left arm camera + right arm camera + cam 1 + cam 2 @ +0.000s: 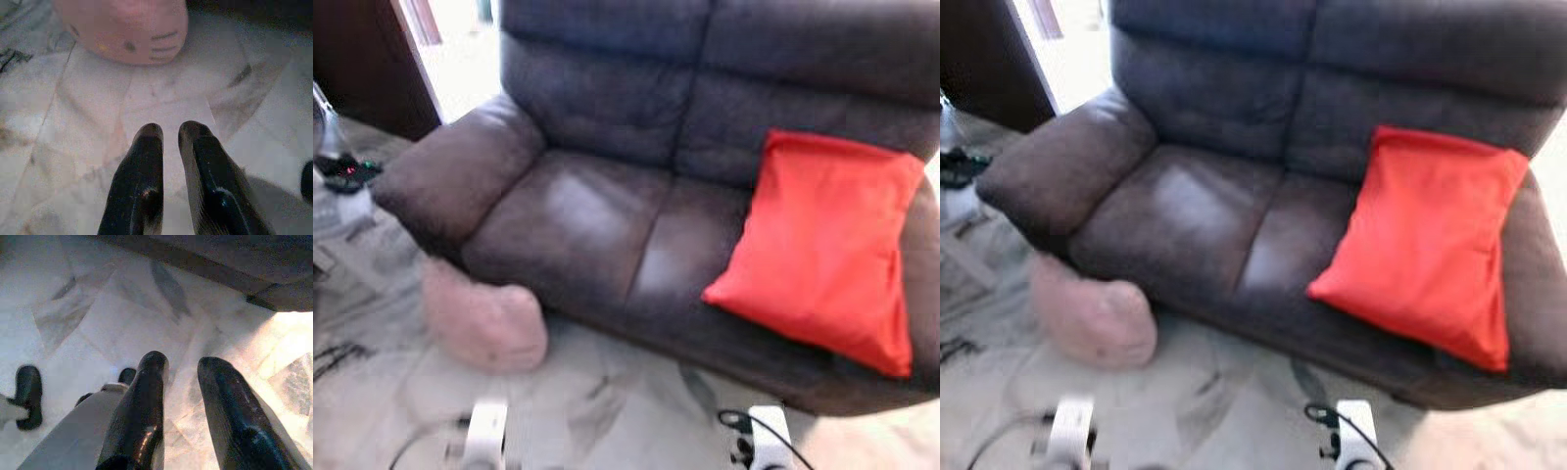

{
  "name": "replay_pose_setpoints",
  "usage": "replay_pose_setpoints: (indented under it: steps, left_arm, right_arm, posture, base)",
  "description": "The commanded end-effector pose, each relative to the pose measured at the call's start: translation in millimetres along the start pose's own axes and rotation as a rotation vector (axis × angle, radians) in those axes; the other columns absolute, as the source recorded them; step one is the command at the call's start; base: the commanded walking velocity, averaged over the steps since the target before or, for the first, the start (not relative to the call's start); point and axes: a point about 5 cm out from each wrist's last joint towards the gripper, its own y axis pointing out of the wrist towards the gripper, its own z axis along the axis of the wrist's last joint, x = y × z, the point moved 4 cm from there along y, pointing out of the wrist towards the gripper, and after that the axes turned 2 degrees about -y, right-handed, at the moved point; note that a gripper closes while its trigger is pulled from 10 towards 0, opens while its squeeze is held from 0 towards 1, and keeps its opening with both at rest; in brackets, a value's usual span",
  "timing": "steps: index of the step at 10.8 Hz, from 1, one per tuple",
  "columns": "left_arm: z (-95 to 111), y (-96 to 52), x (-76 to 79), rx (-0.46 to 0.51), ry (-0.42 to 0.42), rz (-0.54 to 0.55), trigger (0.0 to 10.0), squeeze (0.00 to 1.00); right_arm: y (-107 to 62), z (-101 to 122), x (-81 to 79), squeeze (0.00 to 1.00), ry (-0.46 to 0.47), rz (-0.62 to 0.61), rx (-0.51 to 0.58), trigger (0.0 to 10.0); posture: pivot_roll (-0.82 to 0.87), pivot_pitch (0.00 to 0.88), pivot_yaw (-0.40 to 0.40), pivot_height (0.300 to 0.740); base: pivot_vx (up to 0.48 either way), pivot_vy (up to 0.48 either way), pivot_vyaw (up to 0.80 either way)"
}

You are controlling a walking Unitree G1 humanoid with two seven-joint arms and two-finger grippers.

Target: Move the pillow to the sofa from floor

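A pink plush pillow (484, 318) lies on the marble floor against the front left corner of the dark brown sofa (597, 215). In the left wrist view the pink pillow (122, 29) is just ahead of my left gripper (171, 131), a short stretch of floor apart. That gripper's fingers stand a narrow gap apart with nothing between them. My right gripper (183, 363) hangs open over bare floor near the sofa's base (220, 269). A red pillow (822, 255) leans on the sofa's right seat.
A dark wooden panel (362, 59) stands at the back left. A black device with small lights (347, 174) and cables (333, 357) lie on the floor to the left. The sofa's left seat cushion (578, 211) is bare.
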Motion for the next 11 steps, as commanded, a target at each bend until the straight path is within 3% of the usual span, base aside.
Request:
replay_pose_setpoints:
  steps: [1,4,5,6,11]
  left_arm:
    - [-19,-6.3,-6.7,-0.057,0.012,0.012,10.0,0.00]
    - [-16,-5.3,-6.2,-0.051,0.017,0.006,10.0,0.00]
    - [-11,-2.8,-4.7,-0.044,0.021,-0.008,10.0,0.00]
    - [-8,-0.8,-0.1,-0.044,0.018,-0.035,10.0,0.00]
    - [-6,0.9,20.3,-0.069,0.040,-0.121,10.0,0.00]
  right_arm:
    - [0.8,2,-7.8,0.00,-0.009,0.015,0.002,10.0]
    - [1.9,6,-12.1,0.00,-0.026,0.012,0.005,10.0]
    - [1.5,7,-3.0,0.00,-0.030,-0.008,0.015,10.0]
    - [1.2,11,-0.8,0.00,0.007,-0.004,0.045,10.0]
    - [0.6,8,1.2,0.00,0.009,0.002,0.037,10.0]
  posture:
    - [0.04,0.083,-0.026,0.740]
    - [0.04,0.049,-0.020,0.740]
    - [0.04,0.041,-0.018,0.740]
    - [0.04,0.029,-0.014,0.740]
    - [0.04,0.000,-0.004,0.740]
  base:
    - [0.000,0.360,0.00]
    - [0.000,0.359,0.00]
    - [0.000,0.356,0.00]
    - [0.000,0.356,0.00]
    - [0.000,0.349,0.00]
